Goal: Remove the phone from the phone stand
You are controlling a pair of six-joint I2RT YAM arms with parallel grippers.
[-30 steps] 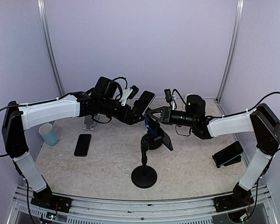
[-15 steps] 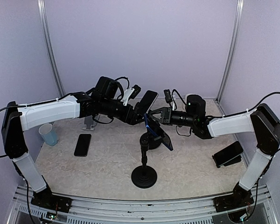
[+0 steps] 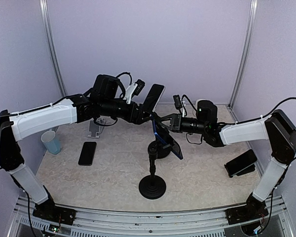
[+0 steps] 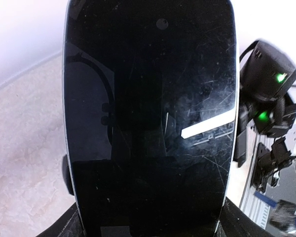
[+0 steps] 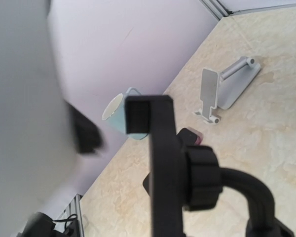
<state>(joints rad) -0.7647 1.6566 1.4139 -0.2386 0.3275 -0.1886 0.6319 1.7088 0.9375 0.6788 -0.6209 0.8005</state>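
A black phone [image 3: 153,98] hangs tilted in the air, above and left of the phone stand's cradle [image 3: 166,140] and apart from it. My left gripper [image 3: 144,111] is shut on the phone's lower end. The dark screen [image 4: 150,113] fills the left wrist view, and the left gripper [image 4: 150,219] shows only as dark corners at the bottom. The black phone stand rises on a thin pole from a round base [image 3: 152,187]. My right gripper [image 3: 161,122] is shut on the top of the cradle, whose clamp bar [image 5: 160,163] and ball-joint nut [image 5: 203,175] show close up.
A light blue cup [image 3: 52,142] stands at the left, with a second black phone [image 3: 87,153] lying flat beside it. A silver stand [image 3: 94,129] is behind them. Another phone leans on a stand [image 3: 240,163] at the right. Purple walls close the back and sides.
My left arm has lifted the phone up and back a little, further from the stand's cradle. The right arm and the stand have stayed put.
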